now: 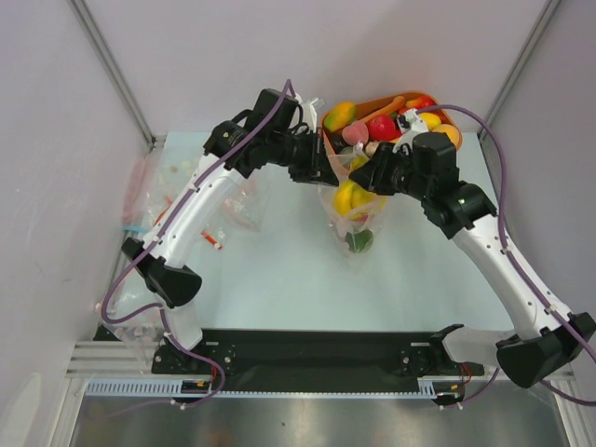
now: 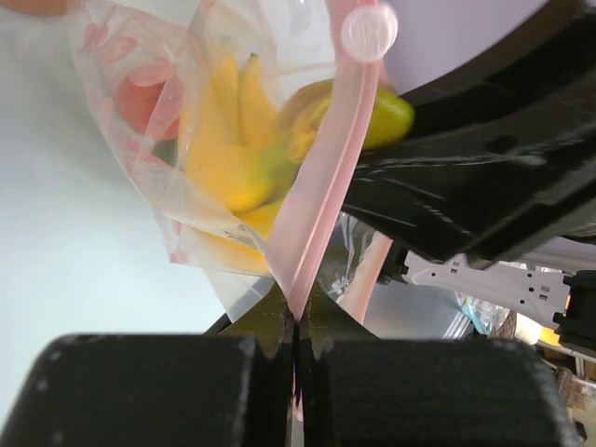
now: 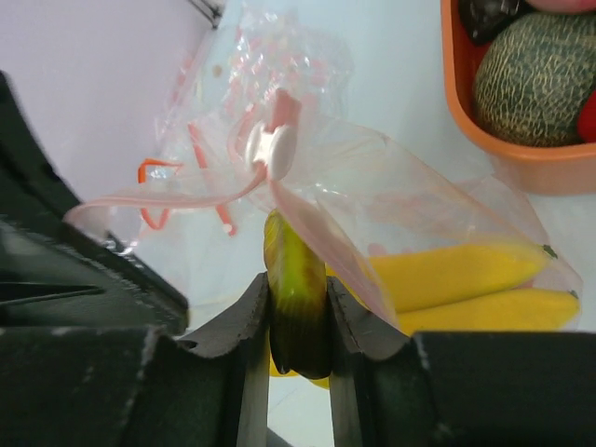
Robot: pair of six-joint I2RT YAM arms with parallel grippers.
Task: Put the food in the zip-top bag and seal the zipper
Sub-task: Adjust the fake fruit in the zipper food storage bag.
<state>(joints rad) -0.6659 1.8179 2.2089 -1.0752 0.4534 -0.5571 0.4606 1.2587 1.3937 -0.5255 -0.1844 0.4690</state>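
Note:
The zip-top bag (image 1: 354,212) hangs open in the middle of the table. My left gripper (image 1: 325,160) (image 2: 298,315) is shut on the bag's pale pink zipper strip (image 2: 321,177), which carries a white slider (image 2: 369,31) (image 3: 270,149). Yellow bananas (image 2: 233,140) (image 3: 466,279) and a red piece (image 2: 140,102) lie inside the bag, with a dark green piece (image 1: 358,240) at its bottom. At the bag's mouth, my right gripper (image 1: 369,173) (image 3: 298,303) is shut on a yellow-green food piece (image 3: 296,270) (image 2: 389,116).
The orange oval tub (image 1: 449,119) (image 3: 507,149) stands at the back right, holding more toy food, among it a netted melon (image 3: 545,74). Spare clear bags (image 1: 149,191) (image 3: 186,177) lie along the left side. Grey walls close in both sides.

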